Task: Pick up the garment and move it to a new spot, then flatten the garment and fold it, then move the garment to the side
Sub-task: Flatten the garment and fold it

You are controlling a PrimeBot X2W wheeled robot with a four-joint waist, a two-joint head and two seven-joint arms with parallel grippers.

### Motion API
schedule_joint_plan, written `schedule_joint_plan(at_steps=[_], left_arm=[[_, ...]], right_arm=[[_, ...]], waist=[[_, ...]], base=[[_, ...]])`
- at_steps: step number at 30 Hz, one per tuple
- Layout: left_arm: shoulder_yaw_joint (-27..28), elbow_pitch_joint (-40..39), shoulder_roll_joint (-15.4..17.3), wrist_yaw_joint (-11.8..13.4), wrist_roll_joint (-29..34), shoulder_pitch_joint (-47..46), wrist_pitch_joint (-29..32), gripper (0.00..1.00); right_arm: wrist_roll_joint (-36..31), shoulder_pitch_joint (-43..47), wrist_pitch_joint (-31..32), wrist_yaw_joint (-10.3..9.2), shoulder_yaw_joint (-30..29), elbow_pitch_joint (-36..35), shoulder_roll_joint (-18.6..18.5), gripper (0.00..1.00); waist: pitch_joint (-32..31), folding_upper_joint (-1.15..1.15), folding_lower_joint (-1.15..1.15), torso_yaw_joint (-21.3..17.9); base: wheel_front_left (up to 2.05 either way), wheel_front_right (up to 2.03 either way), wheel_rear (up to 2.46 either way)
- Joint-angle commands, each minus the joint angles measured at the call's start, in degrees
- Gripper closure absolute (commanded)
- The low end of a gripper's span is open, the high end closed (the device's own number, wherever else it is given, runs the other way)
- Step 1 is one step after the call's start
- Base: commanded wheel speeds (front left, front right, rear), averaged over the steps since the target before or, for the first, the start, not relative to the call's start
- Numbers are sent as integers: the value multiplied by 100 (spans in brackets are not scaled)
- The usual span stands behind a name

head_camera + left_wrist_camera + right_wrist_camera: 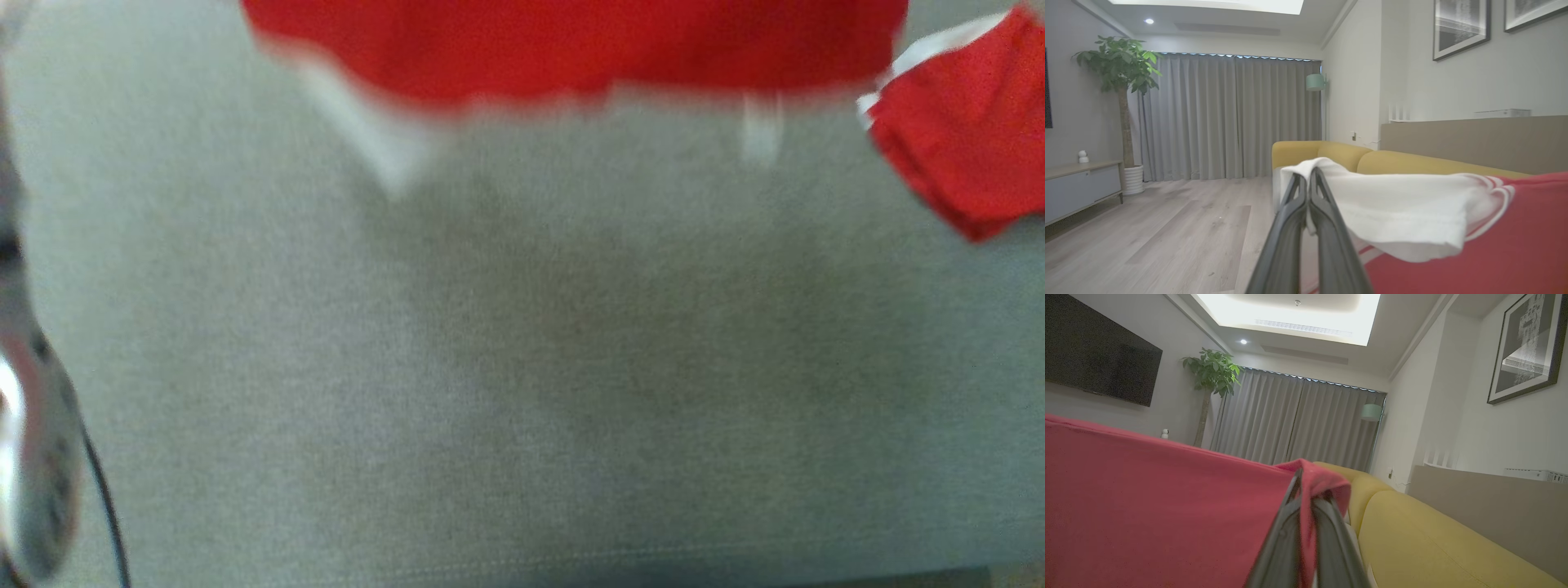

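The garment (571,49) is red with white trim and hangs blurred along the top of the head view, above a grey cushion surface (522,367). In the left wrist view my left gripper (1308,173) is shut on the garment's white sleeve (1392,204), and the red body (1494,245) trails off to the right. In the right wrist view my right gripper (1300,473) is shut on a bunched red edge, with the red cloth (1147,498) stretched away to the left. The garment is held up off the surface between both grippers.
A second red cloth (971,122), folded with a white edge, lies at the grey surface's far right. A blurred pale arm part (33,449) runs down the head view's left edge. A yellow sofa back (1433,539) stands behind the cushion, with wooden floor (1167,237) to the left.
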Motion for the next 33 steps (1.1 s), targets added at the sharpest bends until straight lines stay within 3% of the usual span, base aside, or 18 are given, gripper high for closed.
schedule_joint_plan(at_steps=[1,8,14,18,22,28,33], left_arm=[[137,179,348,-21,60,-577,-200,100],[17,1890,296,-17,335,-2200,-1456,100],[-109,2534,87,-147,313,-2161,-1802,100],[-169,2477,-1,-217,297,-1562,-1826,100],[-249,2145,-58,-260,305,-454,-1828,100],[-524,1692,42,-282,211,1292,-1829,100],[-907,1240,304,-284,-119,2504,-1829,100]], right_arm=[[-130,-499,-244,-4,52,196,-19,100],[-732,-2302,-1690,-4,-314,2144,187,100],[-603,-2085,-1848,-4,-358,2671,479,100],[-266,-1413,-1851,-4,-145,2700,553,100],[255,-652,-1852,-4,514,2761,496,100],[1392,453,-1721,-4,1516,2886,129,100],[2095,1321,-1455,-4,2358,2495,-392,100]], waist=[[667,0,-1,90],[1041,0,-1,258],[1180,0,-1,352],[1168,0,-1,397],[965,0,-1,469],[422,0,-1,543],[-27,0,-1,571]], base=[[0,0,0],[0,0,0],[0,0,0],[0,0,0],[0,0,0],[0,0,0],[0,0,0]])
